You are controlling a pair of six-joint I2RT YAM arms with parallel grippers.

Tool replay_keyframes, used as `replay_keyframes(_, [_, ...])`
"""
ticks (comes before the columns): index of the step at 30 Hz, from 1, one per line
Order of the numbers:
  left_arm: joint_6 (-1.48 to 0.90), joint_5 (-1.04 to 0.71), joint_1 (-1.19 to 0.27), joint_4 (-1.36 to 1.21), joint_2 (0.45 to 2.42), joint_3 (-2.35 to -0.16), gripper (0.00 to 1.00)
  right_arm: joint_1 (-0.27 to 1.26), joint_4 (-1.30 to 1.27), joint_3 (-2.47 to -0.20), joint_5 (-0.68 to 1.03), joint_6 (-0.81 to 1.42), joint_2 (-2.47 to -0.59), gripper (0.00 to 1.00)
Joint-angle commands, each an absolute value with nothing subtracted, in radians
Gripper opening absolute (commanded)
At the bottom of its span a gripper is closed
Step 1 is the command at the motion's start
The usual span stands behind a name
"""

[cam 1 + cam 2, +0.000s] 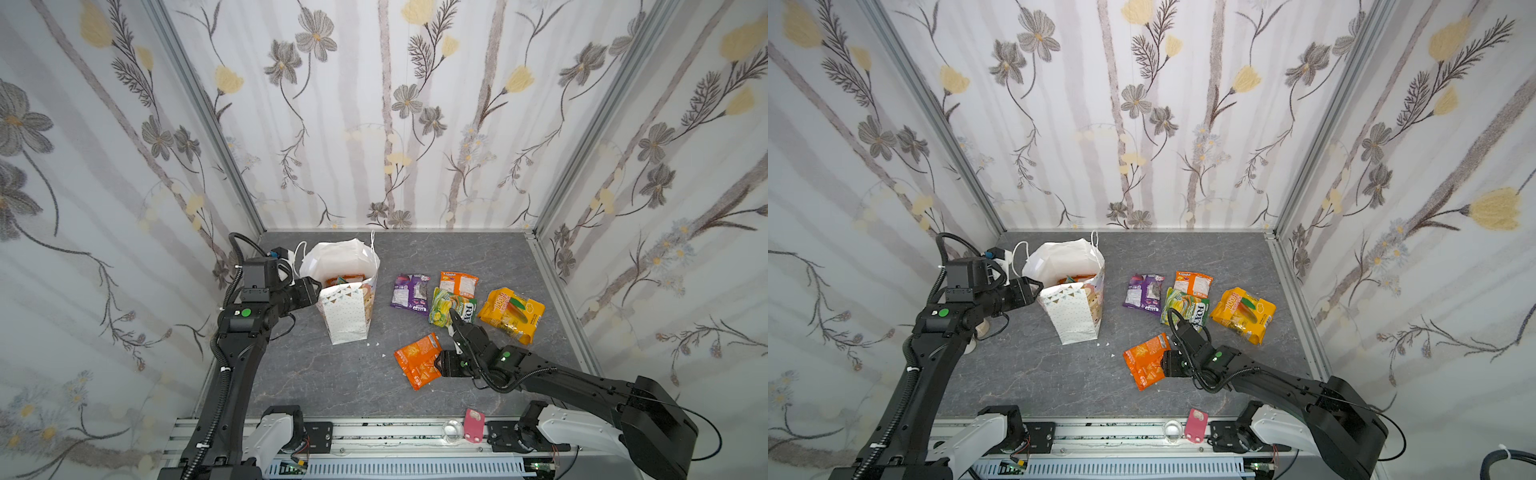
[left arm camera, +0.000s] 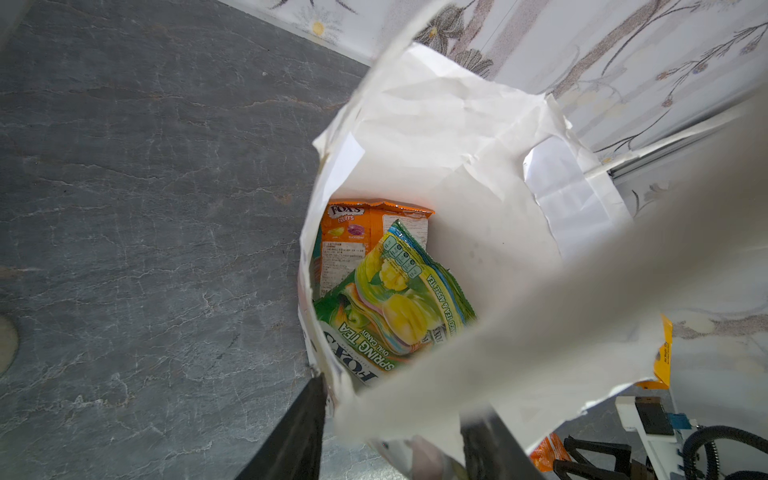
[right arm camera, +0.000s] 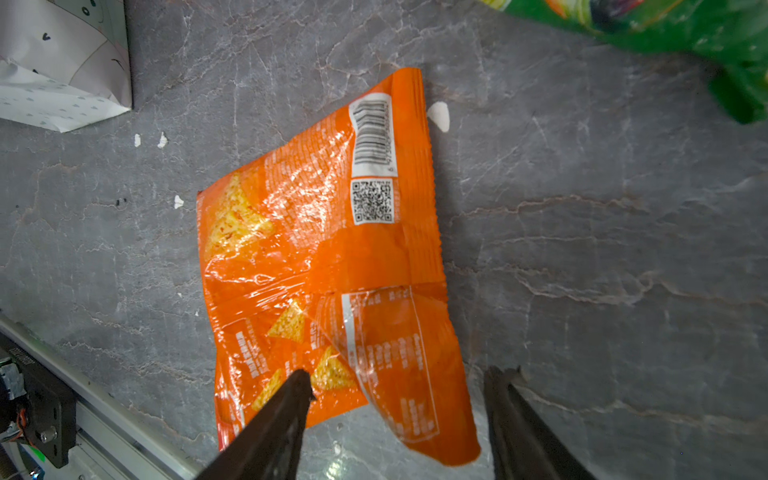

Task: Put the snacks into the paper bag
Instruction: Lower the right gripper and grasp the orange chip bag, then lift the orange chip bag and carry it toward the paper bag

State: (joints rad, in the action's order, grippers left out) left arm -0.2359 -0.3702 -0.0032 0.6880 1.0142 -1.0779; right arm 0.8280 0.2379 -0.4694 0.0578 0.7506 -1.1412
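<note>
While both top views show the paper bag (image 1: pixel 347 320) standing at the left on the counter (image 1: pixel 316 374), only the left wrist view reveals the green FOX'S packet (image 2: pixel 390 316) inside, with the left end effector (image 2: pixel 395 409) part open at the bag's rim. The right wrist view shows the right end effector (image 3: pixel 399 386) spread open over the orange packet (image 3: pixel 328 257) and its edge.

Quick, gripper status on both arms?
Left gripper: part open at the paper bag rim.
Right gripper: open, jaws either side of the orange packet, holding nothing.
</note>
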Motion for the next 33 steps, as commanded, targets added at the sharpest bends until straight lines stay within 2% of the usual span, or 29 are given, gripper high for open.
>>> replay_keyframes(1, [-0.235,-0.375,-0.003,0.674,1.012,-1.083,0.51,0.828,0.168,-0.457,0.072,0.752,-1.155,0.64])
replay_keyframes(8, [-0.236,-0.371,-0.003,0.677,1.006,-1.086,0.51,0.828,0.121,-0.445,0.092,0.754,-1.184,0.47])
replay_keyframes(11, [-0.241,-0.374,-0.003,0.673,1.002,-1.084,0.51,0.828,0.114,-0.443,0.09,0.755,-1.185,0.35])
replay_keyframes(17, [-0.232,-0.366,-0.003,0.68,1.004,-1.085,0.51,0.795,0.085,-0.441,0.099,0.761,-1.19,0.02])
replay_keyframes(18, [-0.23,-0.365,-0.002,0.683,1.005,-1.088,0.51,0.795,0.081,-0.442,0.101,0.761,-1.189,0.0])
replay_keyframes(33, [-0.227,-0.343,-0.003,0.685,1.002,-1.101,0.51,0.792,0.116,-0.569,0.176,0.728,-1.114,0.0])
